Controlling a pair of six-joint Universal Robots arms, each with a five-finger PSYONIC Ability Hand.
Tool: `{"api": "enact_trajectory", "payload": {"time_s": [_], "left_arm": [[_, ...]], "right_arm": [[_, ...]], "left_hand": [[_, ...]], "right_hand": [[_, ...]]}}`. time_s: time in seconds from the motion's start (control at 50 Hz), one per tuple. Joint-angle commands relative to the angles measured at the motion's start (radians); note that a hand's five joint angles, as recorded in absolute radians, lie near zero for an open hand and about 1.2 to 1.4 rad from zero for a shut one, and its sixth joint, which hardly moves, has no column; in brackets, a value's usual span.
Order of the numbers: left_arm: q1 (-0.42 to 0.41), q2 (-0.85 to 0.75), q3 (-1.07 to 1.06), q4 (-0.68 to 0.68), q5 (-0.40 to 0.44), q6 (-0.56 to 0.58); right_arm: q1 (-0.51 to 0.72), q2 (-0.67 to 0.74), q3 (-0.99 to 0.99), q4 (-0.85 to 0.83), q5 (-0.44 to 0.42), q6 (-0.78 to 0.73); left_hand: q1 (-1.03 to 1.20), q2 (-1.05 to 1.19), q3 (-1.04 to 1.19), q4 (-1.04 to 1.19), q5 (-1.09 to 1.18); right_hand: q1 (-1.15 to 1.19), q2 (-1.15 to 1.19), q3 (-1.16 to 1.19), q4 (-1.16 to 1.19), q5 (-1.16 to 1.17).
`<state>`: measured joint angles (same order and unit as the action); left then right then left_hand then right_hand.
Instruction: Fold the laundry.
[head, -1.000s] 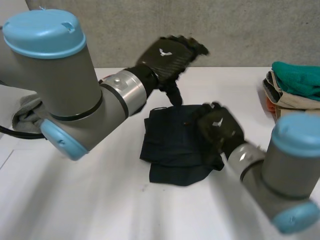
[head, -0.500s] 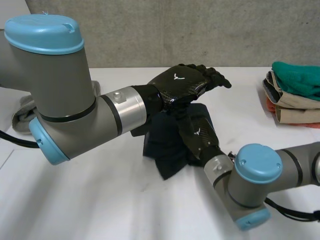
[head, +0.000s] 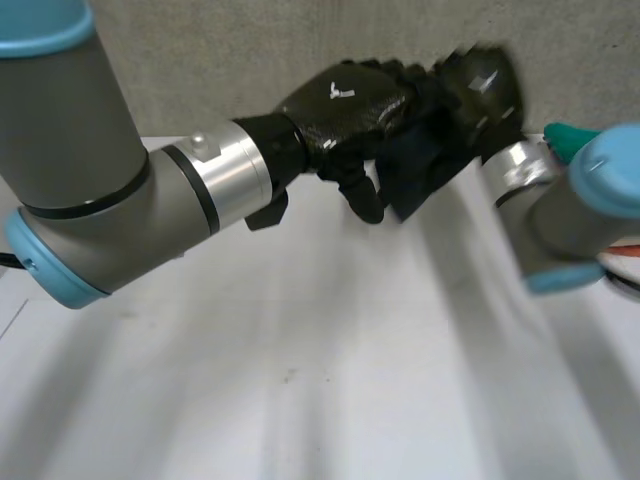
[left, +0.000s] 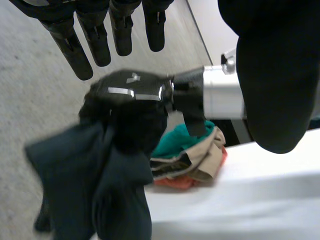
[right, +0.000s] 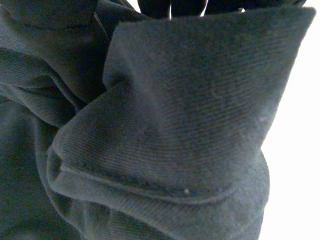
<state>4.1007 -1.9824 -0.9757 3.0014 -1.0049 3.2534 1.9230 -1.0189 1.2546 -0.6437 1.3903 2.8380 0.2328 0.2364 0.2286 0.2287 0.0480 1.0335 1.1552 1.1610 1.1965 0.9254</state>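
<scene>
Lifted garment (left: 117, 200) hangs vertically, grasped by right robot hand (left: 131, 91); left robot hand (head: 345, 98) relaxed.

A white surface (head: 300, 400) spreads across the foreground of the head view, smooth and matte, with one small dark speck (head: 290, 378) near its middle. Along its far edge rises a grey wall (head: 200, 60), rough and finely speckled, like concrete or coarse plaster. In the left wrist view, this wall meets a paler panel (left: 212, 27) along a straight dark line; what that panel is cannot be told. The light is soft and even, and the surface looks bright, almost glaring white in the right wrist view.
</scene>
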Motion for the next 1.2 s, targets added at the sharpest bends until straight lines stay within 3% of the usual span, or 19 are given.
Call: {"api": "enact_trajectory", "payload": {"time_s": [0.02, 0.14, 0.32, 0.42, 0.64, 0.68, 0.7, 0.72, 0.74, 0.8, 0.92, 1.0, 1.04, 1.16, 1.2], "left_arm": [[0.001, 0.036, -0.003, 0.048, -0.008, -0.07], [0.006, 0.039, -0.018, 0.051, -0.008, -0.08], [0.006, 0.04, -0.029, 0.053, -0.008, -0.078], [0.004, 0.039, -0.047, 0.053, -0.008, -0.075], [0.001, 0.037, -0.057, 0.053, -0.009, -0.075], [0.0, 0.039, -0.057, 0.053, -0.011, -0.077], [-0.002, 0.039, -0.057, 0.053, -0.009, -0.077], [-0.003, 0.039, -0.057, 0.053, -0.009, -0.077], [-0.003, 0.042, -0.057, 0.053, -0.009, -0.077], [-0.006, 0.045, -0.058, 0.053, -0.009, -0.077], [-0.017, 0.06, -0.057, 0.053, -0.009, -0.08], [-0.019, 0.069, -0.058, 0.053, -0.009, -0.083], [-0.02, 0.079, -0.057, 0.053, -0.011, -0.083], [-0.016, 0.128, -0.051, 0.06, -0.037, -0.083], [-0.01, 0.154, -0.049, 0.073, -0.069, -0.081]], "right_arm": [[-0.205, -0.024, -0.144, -0.007, -0.066, 0.09], [-0.39, 0.028, -0.221, -0.033, -0.157, 0.179], [-0.611, 0.32, -0.34, -0.189, -0.411, 0.366], [-0.688, 0.436, -0.334, -0.212, -0.513, 0.374], [-0.763, 0.432, -0.259, -0.234, -0.686, 0.377], [-0.763, 0.409, -0.244, -0.231, -0.683, 0.377], [-0.765, 0.395, -0.233, -0.225, -0.677, 0.379], [-0.766, 0.357, -0.213, -0.209, -0.659, 0.38], [-0.768, 0.333, -0.196, -0.199, -0.645, 0.38], [-0.772, 0.235, -0.143, -0.111, -0.567, 0.379], [-0.843, 0.112, -0.107, 0.137, -0.488, 0.347], [-0.887, 0.019, -0.113, 0.343, -0.447, 0.241], [-0.915, -0.033, -0.136, 0.455, -0.363, 0.146], [-0.903, -0.127, -0.162, 0.509, -0.136, -0.08], [-0.817, -0.168, -0.155, 0.454, -0.093, -0.109]], "left_hand": [[-0.002, -0.005, 0.003, 0.002, 0.009], [0.001, -0.002, 0.005, 0.005, 0.012], [0.001, -0.002, 0.005, 0.005, 0.012], [0.004, 0.001, 0.008, 0.008, 0.014], [0.007, 0.004, 0.011, 0.011, 0.017], [0.007, 0.004, 0.011, 0.011, 0.017], [0.007, 0.004, 0.011, 0.011, 0.017], [0.007, 0.004, 0.011, 0.011, 0.017], [0.007, 0.004, 0.011, 0.011, 0.017], [0.007, 0.004, 0.011, 0.011, 0.017], [0.004, 0.001, 0.008, 0.008, 0.014], [0.007, 0.004, 0.011, 0.011, 0.017], [0.004, 0.001, 0.008, 0.008, 0.014], [0.007, 0.004, 0.011, 0.011, 0.017], [0.007, 0.004, 0.011, 0.011, 0.017]], "right_hand": [[0.363, 0.241, 0.235, 0.2, 0.296], [0.363, 0.241, 0.235, 0.2, 0.296], [0.363, 0.241, 0.235, 0.2, 0.296], [0.363, 0.241, 0.235, 0.2, 0.296], [0.363, 0.241, 0.235, 0.2, 0.296], [0.363, 0.241, 0.235, 0.2, 0.296], [0.256, 0.135, 0.129, 0.093, 0.19], [-0.48, -0.602, -0.608, -0.643, -0.547], [-0.859, -0.981, -0.986, -1.022, -0.925], [-0.859, -0.981, -0.986, -1.022, -0.925], [-0.859, -0.981, -0.986, -1.022, -0.925], [-0.859, -0.981, -0.986, -1.022, -0.925], [-0.859, -0.981, -0.986, -1.022, -0.925], [-0.859, -0.981, -0.986, -1.022, -0.925], [-0.859, -0.981, -0.986, -1.022, -0.925]]}}
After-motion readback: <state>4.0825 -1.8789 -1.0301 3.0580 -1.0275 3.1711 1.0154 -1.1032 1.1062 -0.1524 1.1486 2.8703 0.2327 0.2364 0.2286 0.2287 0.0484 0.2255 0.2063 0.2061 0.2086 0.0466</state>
